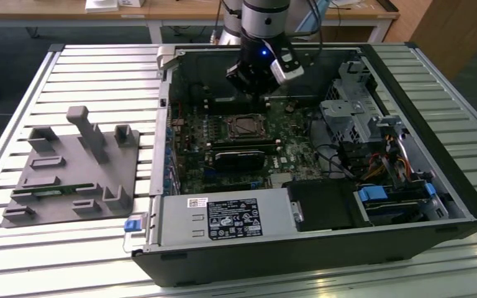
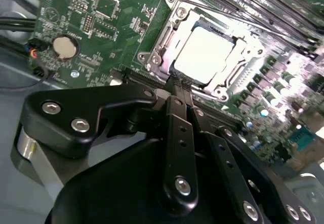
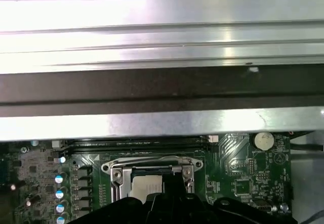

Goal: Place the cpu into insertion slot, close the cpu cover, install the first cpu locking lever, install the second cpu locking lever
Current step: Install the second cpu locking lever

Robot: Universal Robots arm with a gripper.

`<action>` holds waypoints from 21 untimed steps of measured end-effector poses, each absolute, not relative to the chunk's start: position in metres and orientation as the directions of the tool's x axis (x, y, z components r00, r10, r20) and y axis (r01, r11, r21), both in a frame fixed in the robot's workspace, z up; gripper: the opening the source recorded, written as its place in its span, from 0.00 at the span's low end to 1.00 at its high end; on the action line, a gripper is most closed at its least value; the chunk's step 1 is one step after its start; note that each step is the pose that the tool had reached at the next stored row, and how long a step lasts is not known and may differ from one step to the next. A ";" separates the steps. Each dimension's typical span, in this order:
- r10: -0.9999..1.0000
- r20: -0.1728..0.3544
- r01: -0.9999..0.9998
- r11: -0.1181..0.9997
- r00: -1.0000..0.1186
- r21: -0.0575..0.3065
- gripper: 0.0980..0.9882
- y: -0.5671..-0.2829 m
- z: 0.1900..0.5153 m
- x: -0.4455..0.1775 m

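The cpu (image 2: 205,52) lies flat in the insertion slot (image 1: 243,127) on the green board, its pale silvery top showing bright. The cpu cover (image 2: 163,44), a silvery frame, lies down around it, and the chip shows through its window. A thin metal rod (image 2: 253,28) runs along one side of the socket; whether it is latched I cannot tell. My gripper (image 2: 178,82) hangs just off the socket's edge with its black fingers shut and nothing between them. In the exterior view my gripper (image 1: 252,92) is above the board, behind the socket. The first wrist view shows the cpu (image 3: 146,184) and cover (image 3: 152,162).
The open case (image 1: 437,186) walls in the board. A long black block (image 1: 238,155) sits in front of the socket, a power supply (image 1: 222,217) nearer still, and a drive cage (image 1: 354,118) at the exterior view's right. A grey fixture (image 1: 72,167) stands on the slatted table.
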State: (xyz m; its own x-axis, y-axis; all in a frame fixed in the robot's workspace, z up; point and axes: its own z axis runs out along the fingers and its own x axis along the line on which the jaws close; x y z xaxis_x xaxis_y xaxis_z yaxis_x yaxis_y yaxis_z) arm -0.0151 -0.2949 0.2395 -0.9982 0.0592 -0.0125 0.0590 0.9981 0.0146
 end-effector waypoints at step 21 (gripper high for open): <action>0.060 -0.006 0.060 0.997 -0.998 0.056 0.01 -0.323 0.240 -0.015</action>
State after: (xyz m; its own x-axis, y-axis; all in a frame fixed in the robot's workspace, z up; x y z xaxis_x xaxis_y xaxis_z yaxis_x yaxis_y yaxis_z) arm -0.0151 -0.3234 0.2400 -0.9982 0.0601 -0.0055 0.0597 0.9966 0.0563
